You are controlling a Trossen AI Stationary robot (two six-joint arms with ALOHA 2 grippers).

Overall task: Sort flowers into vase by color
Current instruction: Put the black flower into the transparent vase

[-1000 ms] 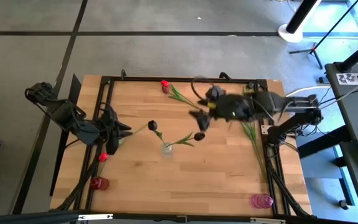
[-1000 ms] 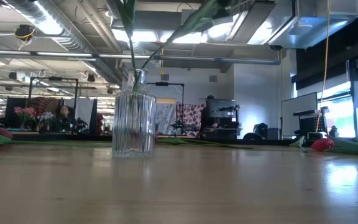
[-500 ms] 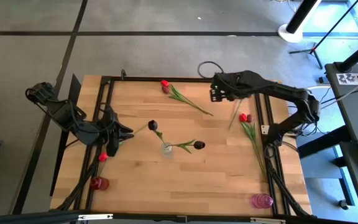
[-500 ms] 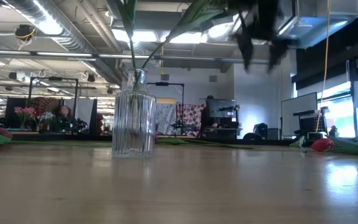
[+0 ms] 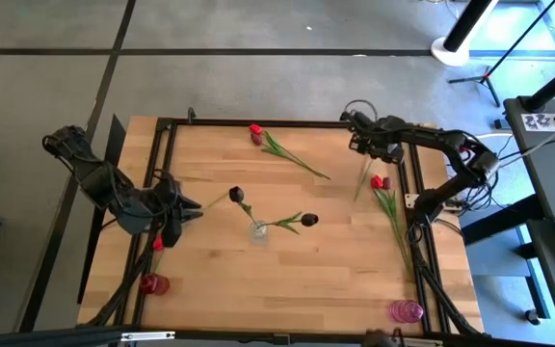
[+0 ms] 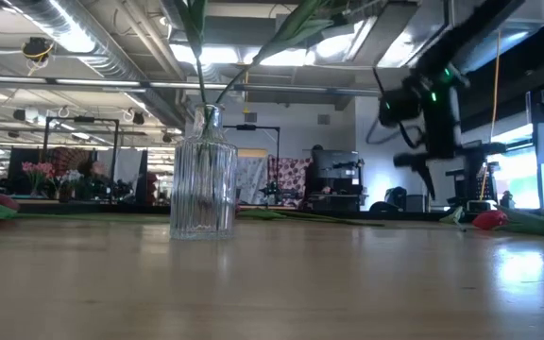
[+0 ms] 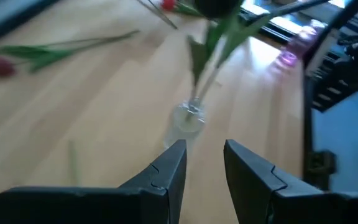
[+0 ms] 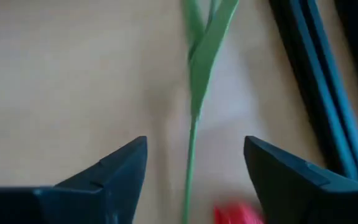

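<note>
A: Right gripper [image 5: 365, 146]?

B: Low over the table's far right corner, fingers [image 8: 114, 171] spread wide, nothing between them. Directly under the gap lies a green stem [image 8: 190, 149], its long axis running near-to-far. A red tulip head [image 5: 377, 181] sits at the stem's near end, close to the right frame rail [image 5: 414, 207].

A: Left gripper [image 5: 189, 207]?

B: At the left side of the table, held well up, aimed right toward the clear glass vase [image 5: 258, 229]. Fingers [image 7: 168, 171] a narrow gap apart, empty.

A: The vase?

B: Mid-table, upright. Two dark maroon tulips in it: one head [image 5: 236, 195] leans far-left, the other [image 5: 308, 220] leans right, stems splaying from the neck.

A: Loose flowers?

B: A red tulip [image 5: 255, 129] at the far edge, head to the left, stem slanting near-right. Another red head [image 5: 159, 243] by the left rail, just near of the left gripper. More green stem [image 5: 394, 217] runs near-to-far along the right rail.

A: Anything else?

B: A red vase [image 5: 153, 283] at the near left corner, a pink vase [image 5: 406, 310] at the near right.
</note>
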